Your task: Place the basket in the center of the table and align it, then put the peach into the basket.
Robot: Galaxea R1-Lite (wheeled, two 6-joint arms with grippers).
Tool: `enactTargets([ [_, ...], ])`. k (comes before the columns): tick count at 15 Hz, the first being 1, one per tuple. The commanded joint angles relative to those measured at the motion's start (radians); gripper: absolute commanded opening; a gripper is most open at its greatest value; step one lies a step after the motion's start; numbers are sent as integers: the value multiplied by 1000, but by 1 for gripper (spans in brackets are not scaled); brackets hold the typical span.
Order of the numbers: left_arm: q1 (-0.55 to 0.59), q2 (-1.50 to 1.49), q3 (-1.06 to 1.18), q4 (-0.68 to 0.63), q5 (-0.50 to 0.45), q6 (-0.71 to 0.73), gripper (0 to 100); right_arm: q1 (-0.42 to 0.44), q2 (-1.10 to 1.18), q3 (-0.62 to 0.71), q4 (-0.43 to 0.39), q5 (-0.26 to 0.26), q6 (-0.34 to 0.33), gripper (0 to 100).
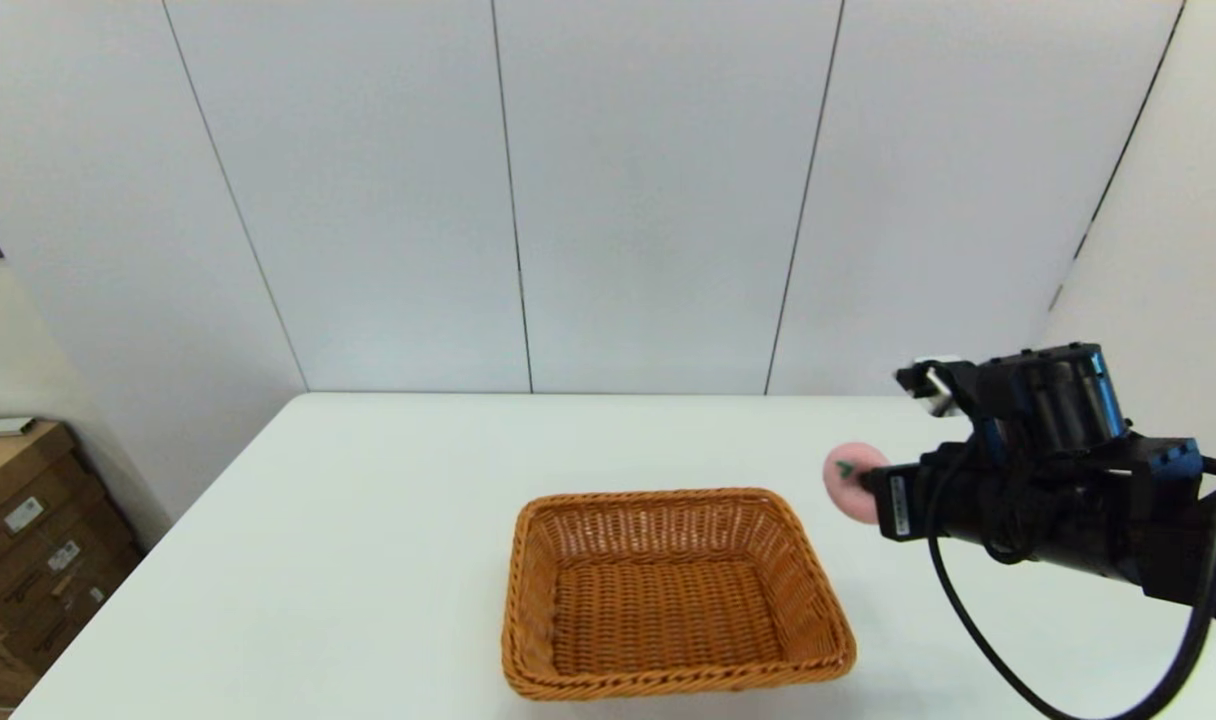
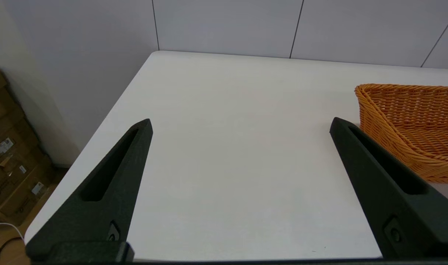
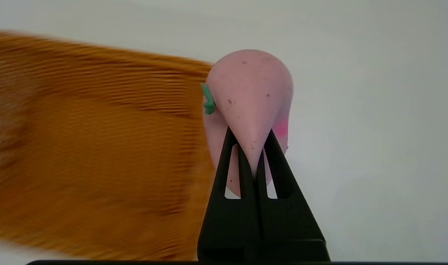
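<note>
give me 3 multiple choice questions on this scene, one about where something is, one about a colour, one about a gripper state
1. Where is the peach?
A. lying inside the basket
B. held above the table, to the right of the basket
C. resting on the table's far left corner

2. What colour is the basket?
A. orange-brown
B. blue
C. white

3. What is the state of the left gripper?
A. shut on the peach
B. shut on the basket's rim
C. open and holding nothing

Answers:
1. B: the right gripper pinches the peach beside the basket, over the table.
2. A: the wicker is orange-brown in every view.
3. C: its fingers stand wide apart over bare tabletop.
</note>
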Motion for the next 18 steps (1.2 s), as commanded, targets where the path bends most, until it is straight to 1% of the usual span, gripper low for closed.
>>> enactTargets([
  [1, 0, 0, 0, 0, 1, -1, 100, 306, -8, -94, 136, -7, -7, 0],
  [3, 0, 0, 0, 0, 1, -1, 100, 341, 61, -94, 138, -7, -5, 0],
  [5, 0, 0, 0, 0, 1, -1, 100, 348, 118, -97, 131, 2, -5, 0],
  [8, 0, 0, 0, 0, 1, -1, 100, 361, 208, -153, 130, -10, -2, 0],
  [9, 0, 0, 0, 0, 1, -1, 100, 361, 219, -169, 131, -12, 3, 100],
  [11, 0, 0, 0, 0, 1, -1, 100, 361, 240, -196, 131, -13, 7, 100],
  [13, 0, 0, 0, 0, 1, -1, 100, 352, 214, -196, 131, -21, 32, 100],
  [16, 0, 0, 0, 0, 1, -1, 100, 266, 85, -195, 138, -42, 35, 100],
  [17, 0, 0, 0, 0, 1, -1, 100, 229, 19, -195, 145, -65, 27, 100],
  [18, 0, 0, 0, 0, 1, 1, 100, 185, -73, -196, 154, -133, 20, 100],
])
